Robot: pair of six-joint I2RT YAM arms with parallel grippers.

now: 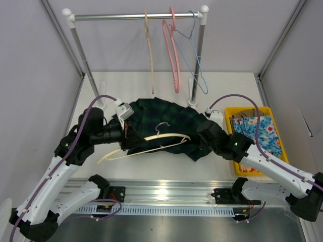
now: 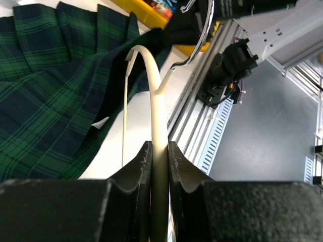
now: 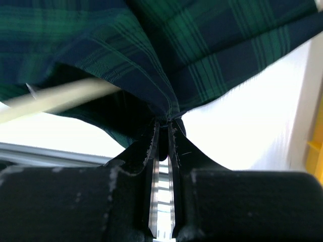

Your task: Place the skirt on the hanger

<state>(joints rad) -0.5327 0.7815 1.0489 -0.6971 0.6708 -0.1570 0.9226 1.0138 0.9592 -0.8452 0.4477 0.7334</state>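
Observation:
The dark green and navy plaid skirt (image 1: 166, 121) lies bunched on the table between my arms. The pale cream hanger (image 1: 151, 143) is held well above the table at the skirt's near edge, its metal hook (image 1: 161, 126) over the cloth. My left gripper (image 1: 126, 137) is shut on the hanger's shoulder; the left wrist view shows the cream bar (image 2: 159, 151) pinched between the jaws. My right gripper (image 1: 203, 138) is shut on the skirt's right edge; the right wrist view shows the plaid fabric (image 3: 166, 108) gathered at the fingertips (image 3: 151, 138) and the hanger's arm (image 3: 55, 98) passing in front of the cloth.
A garment rail (image 1: 136, 16) stands at the back with a tan hanger (image 1: 149, 45), a pink hanger (image 1: 174, 55) and a thin blue wire hanger (image 1: 194, 55). A yellow bin (image 1: 233, 112) with floral cloth (image 1: 262, 132) sits at the right. An aluminium rail (image 1: 166, 194) runs along the near edge.

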